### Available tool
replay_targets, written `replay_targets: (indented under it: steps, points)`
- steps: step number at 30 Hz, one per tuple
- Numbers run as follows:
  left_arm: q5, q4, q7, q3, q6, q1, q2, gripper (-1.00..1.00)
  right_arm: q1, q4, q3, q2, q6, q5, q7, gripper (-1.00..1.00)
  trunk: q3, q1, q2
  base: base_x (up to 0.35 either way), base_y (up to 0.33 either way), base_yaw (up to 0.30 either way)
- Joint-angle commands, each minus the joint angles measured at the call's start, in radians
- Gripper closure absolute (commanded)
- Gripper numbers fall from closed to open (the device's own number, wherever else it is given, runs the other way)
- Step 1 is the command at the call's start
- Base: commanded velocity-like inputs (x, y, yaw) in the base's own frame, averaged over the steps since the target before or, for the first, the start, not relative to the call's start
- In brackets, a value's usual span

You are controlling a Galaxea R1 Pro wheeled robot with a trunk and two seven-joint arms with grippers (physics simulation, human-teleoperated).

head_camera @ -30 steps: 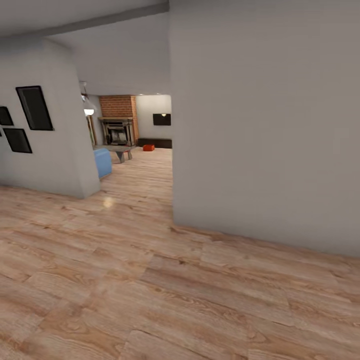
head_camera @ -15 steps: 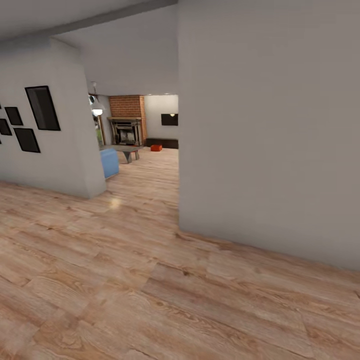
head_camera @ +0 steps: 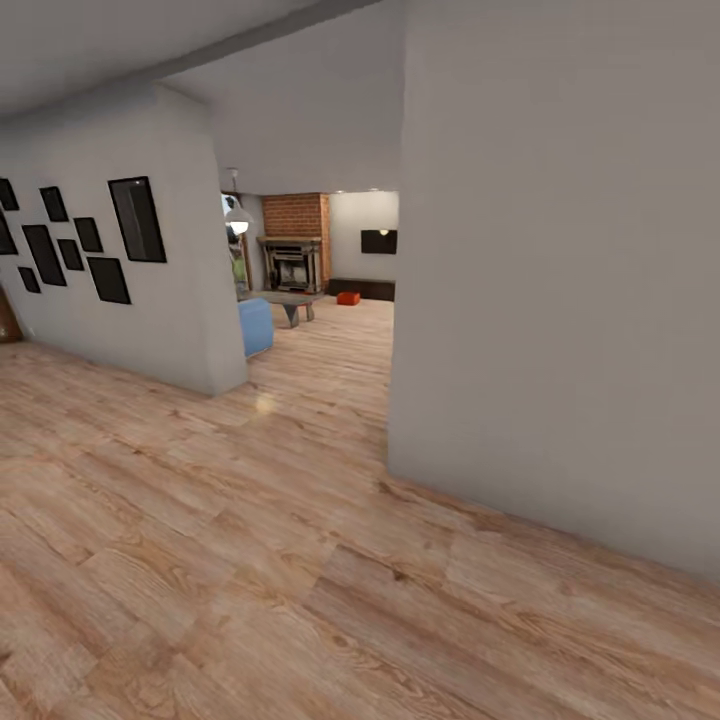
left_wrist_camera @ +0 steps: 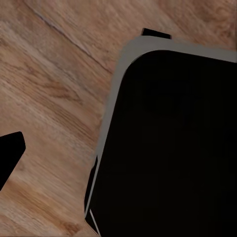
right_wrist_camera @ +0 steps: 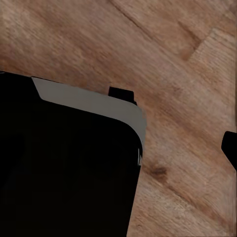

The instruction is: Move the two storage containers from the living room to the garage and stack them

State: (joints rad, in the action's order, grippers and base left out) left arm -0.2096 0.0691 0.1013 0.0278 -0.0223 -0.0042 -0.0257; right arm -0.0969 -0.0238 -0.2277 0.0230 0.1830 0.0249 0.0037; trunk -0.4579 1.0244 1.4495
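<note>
The head camera has swung left since a second ago, so the grey wall (head_camera: 560, 290) fills less of the right and more black frames (head_camera: 137, 219) appear. Through the opening lie the living room's brick fireplace (head_camera: 296, 240), blue seat (head_camera: 255, 326) and one orange storage container (head_camera: 348, 298) on the plank floor (head_camera: 250, 560). Each tool's spread cannot be told.
</note>
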Motion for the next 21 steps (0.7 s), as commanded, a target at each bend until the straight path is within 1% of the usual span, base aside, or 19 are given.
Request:
replay_targets:
  steps: [1, 9, 21]
  points:
    - [-0.006, 0.0, 0.001, 0.003, -0.002, 0.0, 0.0, -1.0, -0.001, -0.003, -0.005, 0.0, 0.005, 0.003, 0.001, -1.0, -0.001, 0.001, 0.0, 0.319, -0.006, 0.263]
    - [-0.029, 0.0, 0.0, 0.004, -0.002, 0.0, 0.001, -1.0, -0.001, -0.003, -0.005, 0.0, 0.004, 0.003, 0.001, -1.0, 0.001, 0.001, 0.0, 0.32, -0.002, 0.265]
    - [-0.033, -0.002, 0.003, 0.004, -0.002, 0.0, 0.001, -1.0, -0.001, -0.004, -0.005, 0.0, 0.004, 0.002, 0.001, -1.0, 0.001, 0.001, 0.0, 0.321, 0.0, 0.267]
